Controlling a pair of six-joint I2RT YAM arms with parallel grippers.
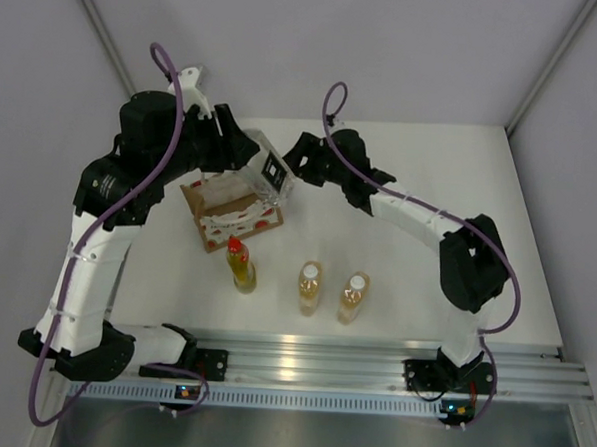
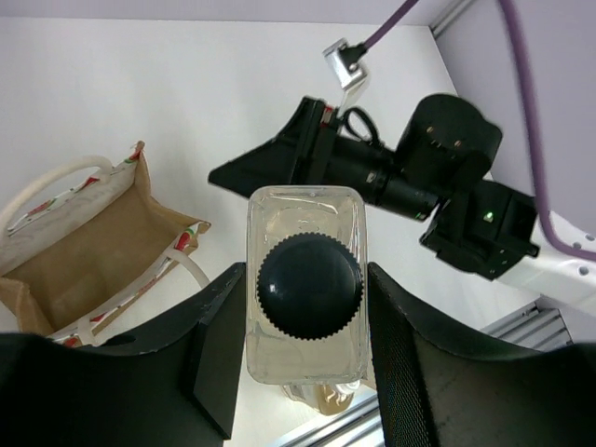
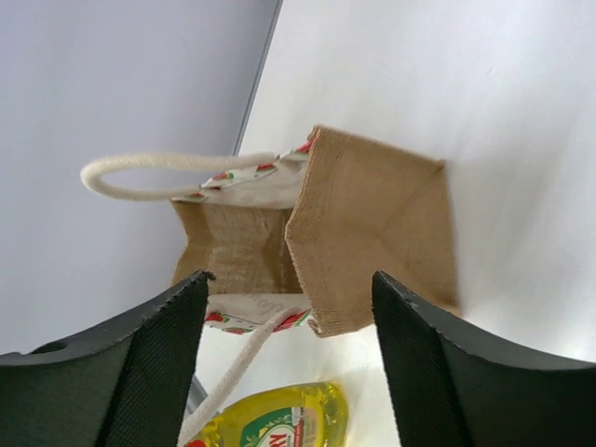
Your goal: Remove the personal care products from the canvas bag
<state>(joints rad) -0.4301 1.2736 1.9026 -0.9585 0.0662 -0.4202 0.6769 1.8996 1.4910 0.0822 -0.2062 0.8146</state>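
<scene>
The clear bottle (image 2: 305, 289) with its dark grey cap, clamped at centre frame by its flat sides in the part-closed left gripper (image 2: 303, 312) up and right of the canvas bag (image 2: 88, 251), looks rigid, light and slick, best held mid-body, while the right gripper (image 3: 291, 284) gapes empty.

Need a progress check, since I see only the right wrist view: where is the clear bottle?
Observer: The left claw grips the clear bottle by its sides, lifted off the table.
Operator: Which others are out besides the yellow one I see?
Observer: Two amber bottles sit on the table in a row with the yellow bottle.
</scene>
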